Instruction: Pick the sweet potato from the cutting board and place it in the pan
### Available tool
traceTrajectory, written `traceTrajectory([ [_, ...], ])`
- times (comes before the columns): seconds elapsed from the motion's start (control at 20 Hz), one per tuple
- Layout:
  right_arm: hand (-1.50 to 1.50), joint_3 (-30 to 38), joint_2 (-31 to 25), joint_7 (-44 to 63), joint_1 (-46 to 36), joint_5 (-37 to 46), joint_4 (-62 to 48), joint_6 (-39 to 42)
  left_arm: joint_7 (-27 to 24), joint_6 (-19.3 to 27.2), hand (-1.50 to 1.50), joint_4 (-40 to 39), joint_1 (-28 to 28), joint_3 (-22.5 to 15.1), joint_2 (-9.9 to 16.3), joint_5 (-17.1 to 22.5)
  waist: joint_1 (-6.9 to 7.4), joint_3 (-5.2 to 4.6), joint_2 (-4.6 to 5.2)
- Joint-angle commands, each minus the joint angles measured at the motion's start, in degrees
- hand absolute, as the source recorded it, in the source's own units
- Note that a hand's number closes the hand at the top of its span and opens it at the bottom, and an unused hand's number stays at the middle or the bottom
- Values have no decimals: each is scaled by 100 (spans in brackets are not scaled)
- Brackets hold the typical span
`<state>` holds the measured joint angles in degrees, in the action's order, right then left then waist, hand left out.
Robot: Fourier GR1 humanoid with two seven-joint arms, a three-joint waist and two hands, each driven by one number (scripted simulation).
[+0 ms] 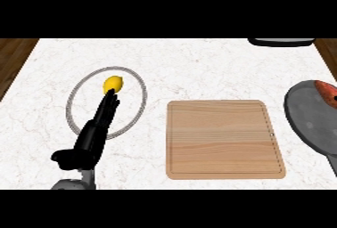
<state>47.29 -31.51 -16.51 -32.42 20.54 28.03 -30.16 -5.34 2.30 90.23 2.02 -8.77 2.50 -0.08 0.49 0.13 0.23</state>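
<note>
Left hand [92, 133]: stretching straight-fingered, holding nothing, tips touching the lemon [113, 83]
Sweet potato [328, 91]: lying in the pan [309, 120]
Cutting board [223, 139]: sitting bare

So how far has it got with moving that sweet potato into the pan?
Already done, it seems. The light wooden cutting board lies bare, and an orange-red sweet potato shows in the grey round pan at the right edge. The right hand is out of view. The black left hand rests open, fingers pointing toward a yellow lemon on a white plate.
</note>
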Motion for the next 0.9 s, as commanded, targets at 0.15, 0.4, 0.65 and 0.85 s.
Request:
traceTrajectory([
  [0.15, -150, 357, 353, -542, 892, -1129, 911, 1506, -161, 43, 0, 53, -225, 25, -18, -56, -166, -20, -72],
  [0.4, -150, 194, 620, -510, 1860, -1542, 2023, 2540, 20, -120, 0, 281, -314, 244, 193, 131, -144, -22, -63],
  [0.65, -150, -151, 1475, -209, 2851, -1716, 3766, 2688, -103, -64, 0, -48, -91, 196, 26, 27, -128, -23, -45],
  [0.85, -150, -157, 1735, 18, 3647, -1856, 4784, 2707, -15, -166, 0, -351, 232, 422, 69, 157, -121, -19, -34],
])
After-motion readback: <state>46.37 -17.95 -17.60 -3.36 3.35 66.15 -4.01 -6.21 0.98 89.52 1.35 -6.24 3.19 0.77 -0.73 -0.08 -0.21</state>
